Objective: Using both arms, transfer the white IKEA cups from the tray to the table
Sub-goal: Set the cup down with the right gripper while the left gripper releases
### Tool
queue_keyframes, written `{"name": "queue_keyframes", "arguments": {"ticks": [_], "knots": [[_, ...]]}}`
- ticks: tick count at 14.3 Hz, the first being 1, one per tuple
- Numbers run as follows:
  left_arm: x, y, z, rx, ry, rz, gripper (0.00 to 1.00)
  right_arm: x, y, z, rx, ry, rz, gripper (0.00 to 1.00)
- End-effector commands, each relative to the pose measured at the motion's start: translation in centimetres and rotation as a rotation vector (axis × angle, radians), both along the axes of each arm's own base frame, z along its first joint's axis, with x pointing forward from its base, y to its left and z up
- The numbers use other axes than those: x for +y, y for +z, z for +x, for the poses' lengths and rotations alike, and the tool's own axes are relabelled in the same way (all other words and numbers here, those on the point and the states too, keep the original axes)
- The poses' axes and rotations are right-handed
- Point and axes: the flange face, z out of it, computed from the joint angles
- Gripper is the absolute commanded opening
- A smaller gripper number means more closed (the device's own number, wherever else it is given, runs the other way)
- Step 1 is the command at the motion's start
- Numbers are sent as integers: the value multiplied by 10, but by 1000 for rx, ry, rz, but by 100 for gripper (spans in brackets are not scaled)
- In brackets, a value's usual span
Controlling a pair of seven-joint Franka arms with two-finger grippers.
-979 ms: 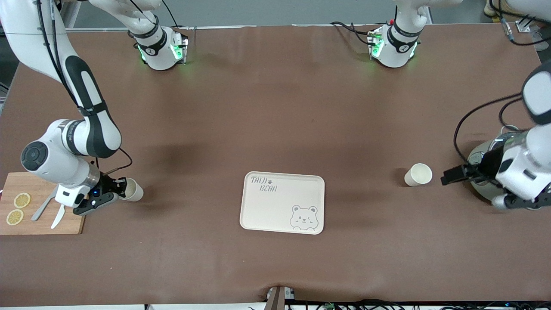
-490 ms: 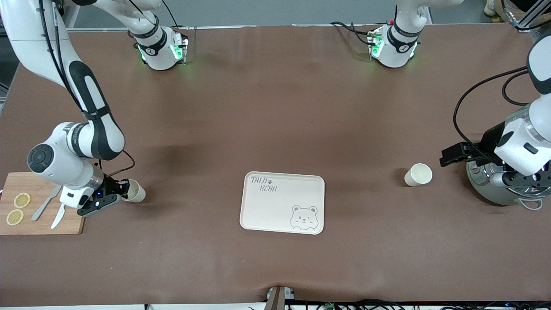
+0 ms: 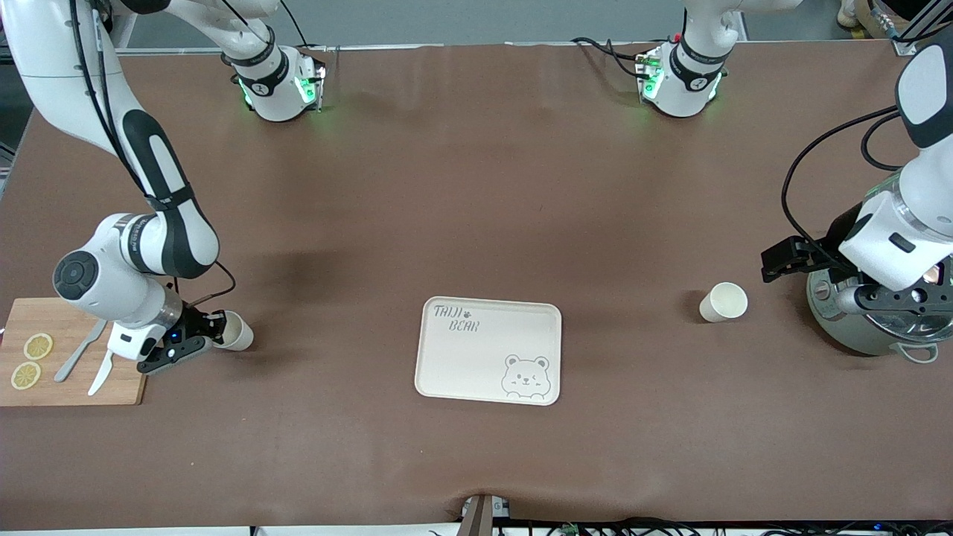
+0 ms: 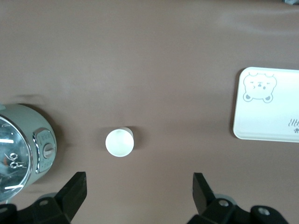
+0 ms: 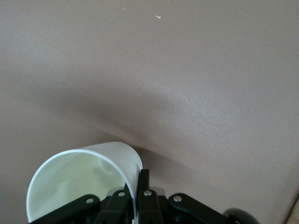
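So the right gripper (image 3: 212, 333) was down low at the right arm's end of the tabletop (image 3: 476, 186), just beside the wooden cutting board (image 3: 71, 383), and it was pinched onto the rim wall of one white cup (image 3: 237, 332). In the right wrist view the fingers (image 5: 142, 186) were clamped together on the cup's thin wall, one inside and one outside. Whether that cup was resting on the tabletop or lifted a hair, I honestly couldn't tell. The board carried two lemon slices (image 3: 30, 361) plus two knives.

The left gripper (image 3: 778, 260) hung up in the air at the left arm's end, over the tabletop next to the grey-green cooker pot (image 3: 867, 331), jaws spread wide with nothing in them. The second white cup (image 3: 723, 302) stood upright on the tabletop, between the pot and the bear-printed tray (image 3: 488, 350), clear of both. The tray sat mid-table.
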Motion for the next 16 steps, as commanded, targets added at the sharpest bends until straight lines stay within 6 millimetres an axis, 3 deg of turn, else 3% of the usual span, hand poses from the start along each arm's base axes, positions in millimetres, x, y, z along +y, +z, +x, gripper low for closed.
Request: {"name": "queue_keyframes", "arguments": {"ticks": [1, 2, 4, 6, 8, 11, 13, 16], "knots": [[7, -2, 5, -36, -7, 24, 100, -3, 1, -2, -8, 5, 10, 93], [7, -5, 10, -52, -7, 22, 100, -3, 3, -1, -7, 2, 11, 100], [9, -10, 15, -65, -21, 22, 100, -3, 13, 6, -17, 2, 12, 100], [10, -26, 21, -45, -36, 26, 100, -1, 40, 17, 32, 13, 21, 100], [18, -39, 30, -47, -38, 29, 100, -7, 87, 32, 105, 19, 35, 100], [26, -33, 34, -93, -82, 29, 100, -28, 166, 33, 197, 1, 53, 100], [25, -31, 34, -100, -82, 29, 100, -28, 223, 15, 233, -48, 53, 100], [19, -31, 34, -102, -78, 25, 100, -16, 318, -33, 259, -226, 16, 100]]}}
